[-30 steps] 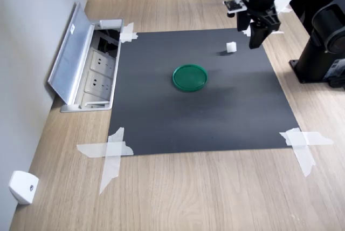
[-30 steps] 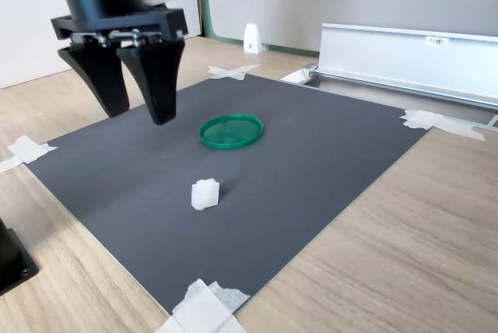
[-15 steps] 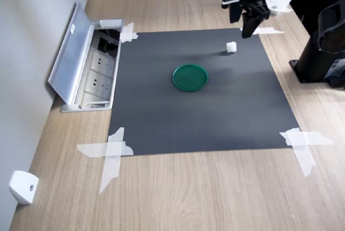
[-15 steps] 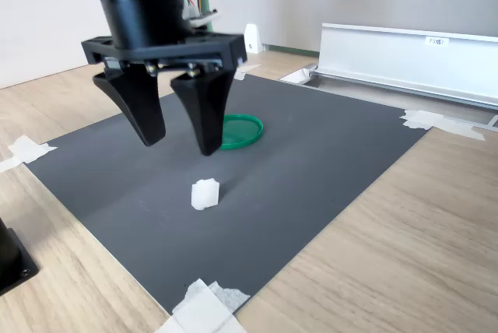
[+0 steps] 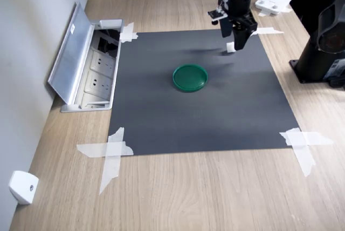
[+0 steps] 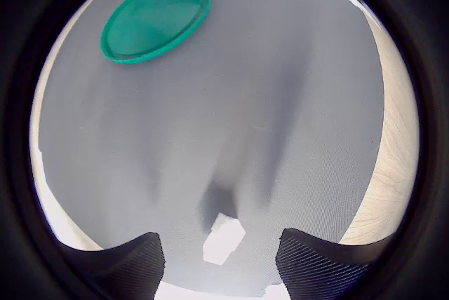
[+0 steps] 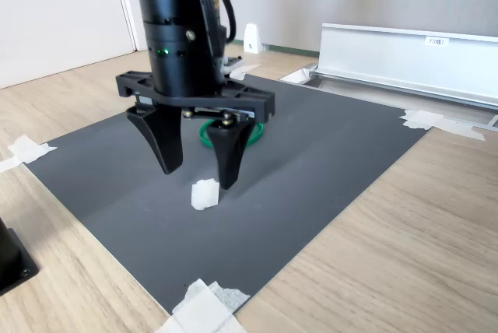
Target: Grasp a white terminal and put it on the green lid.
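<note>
Grasping has not begun: the gripper (image 7: 196, 177) hangs low over the black mat (image 5: 215, 117), jaws spread, nothing between them. The green lid (image 5: 190, 77) sits bare mid-mat, well apart. The wrist and second exterior views show the white terminal (image 6: 224, 239) centred between the fingers, probably untouched; the first exterior view half hides it.

There is one green lid (image 5: 190, 77), one small white block (image 7: 205, 194), and one dark mat (image 5: 199, 112) beneath them. One robot arm carries one gripper (image 7: 198, 177) with two fingers (image 7: 230, 150). In the first exterior view, taped crosses show at four corners of the mat (image 5: 110, 153). One open socket box (image 5: 89, 69) sits in the desk, and two white wedges lie near the wall.
</note>
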Available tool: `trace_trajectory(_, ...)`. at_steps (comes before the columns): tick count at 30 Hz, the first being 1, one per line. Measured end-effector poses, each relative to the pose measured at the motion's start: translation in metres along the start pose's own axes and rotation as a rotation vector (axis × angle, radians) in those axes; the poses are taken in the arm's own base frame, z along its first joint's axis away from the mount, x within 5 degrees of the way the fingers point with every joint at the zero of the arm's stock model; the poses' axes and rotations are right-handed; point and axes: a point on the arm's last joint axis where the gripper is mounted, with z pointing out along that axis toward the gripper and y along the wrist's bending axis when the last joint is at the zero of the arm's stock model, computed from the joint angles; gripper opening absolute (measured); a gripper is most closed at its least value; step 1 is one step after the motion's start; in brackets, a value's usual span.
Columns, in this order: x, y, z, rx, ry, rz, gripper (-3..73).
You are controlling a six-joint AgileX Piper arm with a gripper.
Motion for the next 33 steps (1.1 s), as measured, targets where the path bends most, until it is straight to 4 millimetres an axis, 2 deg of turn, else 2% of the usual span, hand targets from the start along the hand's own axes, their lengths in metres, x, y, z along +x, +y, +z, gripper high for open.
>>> trace_trajectory(10, -0.002, -0.004, 0.014, -0.008, 0.042, 0.027, 68.2)
trace_trajectory(14, -0.003, -0.004, 0.018, -0.02, 0.057, 0.029, 65.5)
trace_trajectory(17, -0.003, -0.004, 0.021, -0.027, 0.067, 0.03, 59.3)
trace_trajectory(21, -0.003, -0.005, 0.022, -0.03, 0.069, 0.031, 44.8)
trace_trajectory(28, -0.005, -0.004, 0.022, -0.035, 0.054, 0.044, 10.9)
trace_trajectory(33, -0.004, -0.003, 0.013, -0.023, 0.014, 0.067, 9.1)
